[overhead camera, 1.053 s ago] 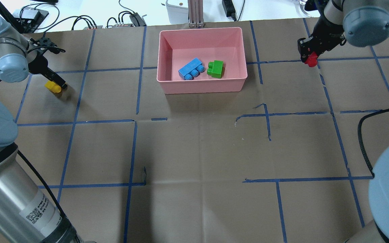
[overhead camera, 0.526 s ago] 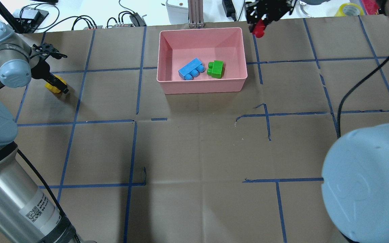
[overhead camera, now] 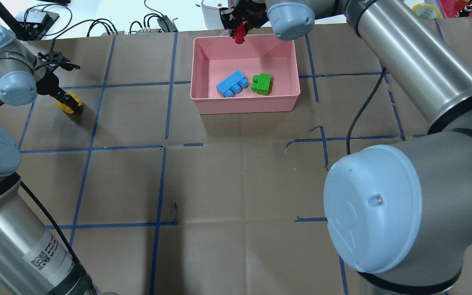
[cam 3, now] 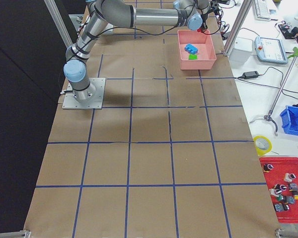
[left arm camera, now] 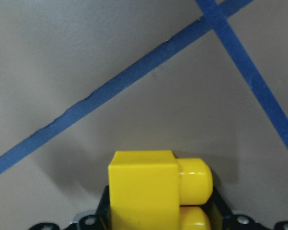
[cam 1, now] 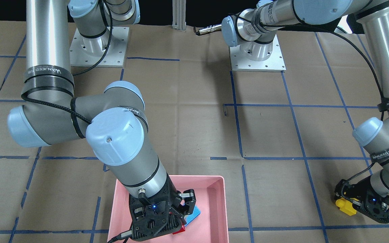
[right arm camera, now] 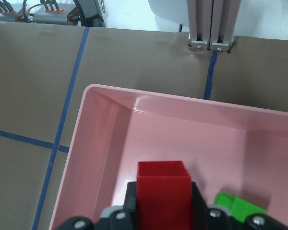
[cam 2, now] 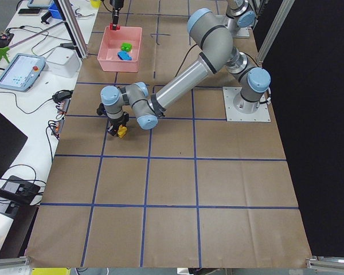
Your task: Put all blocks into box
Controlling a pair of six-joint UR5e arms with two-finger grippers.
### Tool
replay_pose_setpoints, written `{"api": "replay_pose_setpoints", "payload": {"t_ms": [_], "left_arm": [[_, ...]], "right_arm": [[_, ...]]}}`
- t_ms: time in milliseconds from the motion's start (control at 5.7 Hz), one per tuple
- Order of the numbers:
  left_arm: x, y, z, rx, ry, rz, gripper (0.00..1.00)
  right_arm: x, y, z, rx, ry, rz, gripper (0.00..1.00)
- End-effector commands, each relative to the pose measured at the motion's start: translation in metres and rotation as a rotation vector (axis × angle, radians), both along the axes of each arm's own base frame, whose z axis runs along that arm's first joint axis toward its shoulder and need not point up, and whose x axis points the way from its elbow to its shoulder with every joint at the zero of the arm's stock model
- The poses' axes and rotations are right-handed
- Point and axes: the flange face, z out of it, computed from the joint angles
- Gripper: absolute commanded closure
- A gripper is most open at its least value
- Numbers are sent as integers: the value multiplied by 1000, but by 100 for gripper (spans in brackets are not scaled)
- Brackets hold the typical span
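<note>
The pink box (overhead camera: 244, 106) stands at the table's far middle and holds the light-blue block (overhead camera: 232, 83) and the green block (overhead camera: 262, 84). My right gripper (overhead camera: 239, 33) is shut on the red block (overhead camera: 239, 37) and holds it above the box's far wall. The right wrist view shows the red block (right arm camera: 163, 191) over the box floor near the left wall (right arm camera: 101, 158), with the green block (right arm camera: 240, 208) to its right. My left gripper (overhead camera: 69, 103) is closing on the yellow block (overhead camera: 67, 105), low over the paper at the far left. The yellow block also shows in the left wrist view (left arm camera: 144, 187).
Cables and small devices (overhead camera: 154, 22) lie beyond the table's far edge, and an aluminium post (right arm camera: 211, 24) stands just behind the box. My right arm's elbow (overhead camera: 371, 209) hangs large over the near right. Blue tape lines cross the brown paper.
My right arm has swung left with the red block, from the far right of the table to above the box's far wall. The left gripper with the yellow block has hardly moved.
</note>
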Motion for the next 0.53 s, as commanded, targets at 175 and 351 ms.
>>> {"api": "replay_pose_setpoints", "payload": {"t_ms": [175, 351], "left_arm": [[5, -14, 66, -88, -40, 42, 84], [6, -17, 112, -81, -37, 56, 84]], "right_arm": [[4, 3, -9, -3, 5, 1, 0], [4, 2, -16, 7, 10, 0, 0]]}}
